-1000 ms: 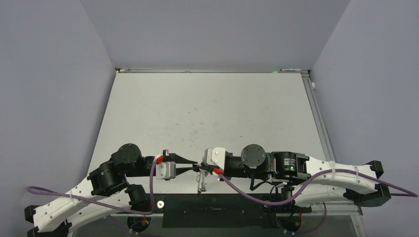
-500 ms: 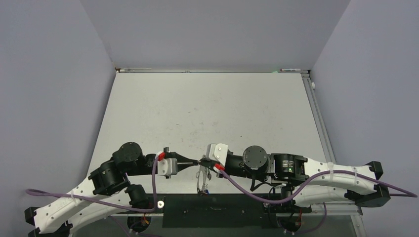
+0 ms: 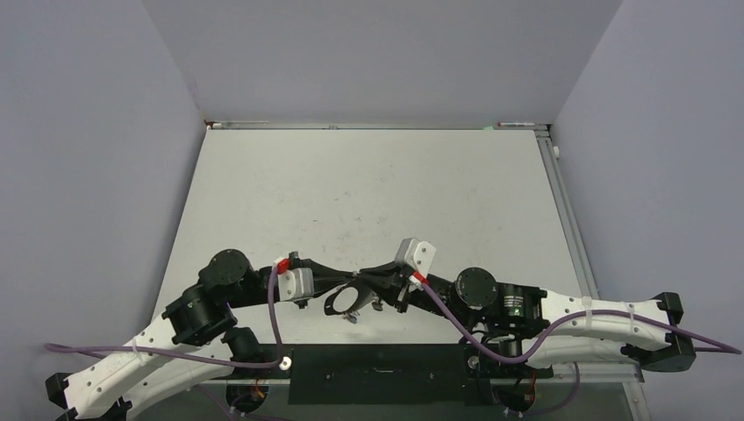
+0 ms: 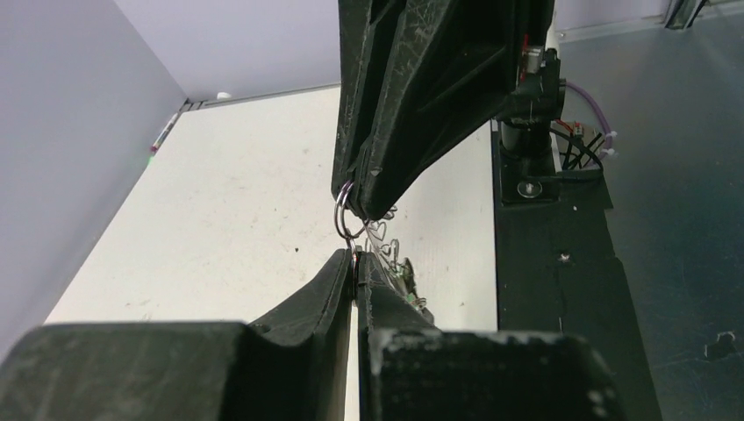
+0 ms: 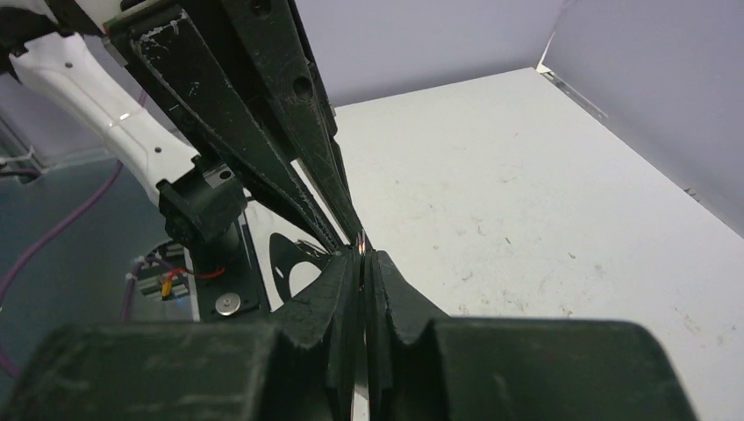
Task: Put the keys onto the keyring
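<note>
With the left gripper and right gripper each pinching the thin keyring tip to tip — pull gently, never twisting.

Left wrist view: keyring shows only as short arc between tips of left gripper and right gripper; rest hidden behind them. Keys are thin tangle, partly behind left gripper; count and head colours unreadable. Own fingers blurred, cut off by bottom edge.
Right wrist view: pinched item buried between closed tips, only glint shows.
Top view: spot where tips meet too small to resolve. Arm bases cut off by bottom edge.
</note>
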Tool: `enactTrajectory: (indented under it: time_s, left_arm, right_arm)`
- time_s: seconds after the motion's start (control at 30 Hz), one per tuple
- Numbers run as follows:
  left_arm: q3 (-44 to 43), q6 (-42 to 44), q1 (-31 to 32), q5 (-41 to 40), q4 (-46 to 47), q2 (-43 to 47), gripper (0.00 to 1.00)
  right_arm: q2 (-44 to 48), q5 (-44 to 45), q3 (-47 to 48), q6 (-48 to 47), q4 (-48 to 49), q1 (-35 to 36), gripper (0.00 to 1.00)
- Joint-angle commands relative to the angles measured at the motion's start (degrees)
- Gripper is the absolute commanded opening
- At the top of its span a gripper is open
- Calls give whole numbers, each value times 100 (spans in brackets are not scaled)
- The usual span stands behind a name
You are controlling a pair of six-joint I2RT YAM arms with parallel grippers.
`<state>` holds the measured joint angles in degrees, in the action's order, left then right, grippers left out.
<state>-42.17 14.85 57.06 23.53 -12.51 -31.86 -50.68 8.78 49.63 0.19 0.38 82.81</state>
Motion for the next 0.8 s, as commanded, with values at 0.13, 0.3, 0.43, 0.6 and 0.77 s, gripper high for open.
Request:
enactTrajectory:
  time_s: [0.13,0.3,0.43,0.6,0.77]
  left_arm:
    - [95,-389,-266,374,601,-124,0]
    - [171,-494,-334,547,759,-102,0]
    - [200,-510,-366,587,785,-148,0]
    - [207,-556,-388,601,860,-151,0]
    - [251,-626,-417,625,936,-71,0]
  right_arm:
    - [184,589,-331,523,1585,-37,5]
    - [89,634,-438,547,1791,-36,5]
    - [57,671,-598,657,2161,-43,5]
    - [-174,666,-685,717,2505,-29,5]
    - [-354,717,-896,769,2897,-31,5]
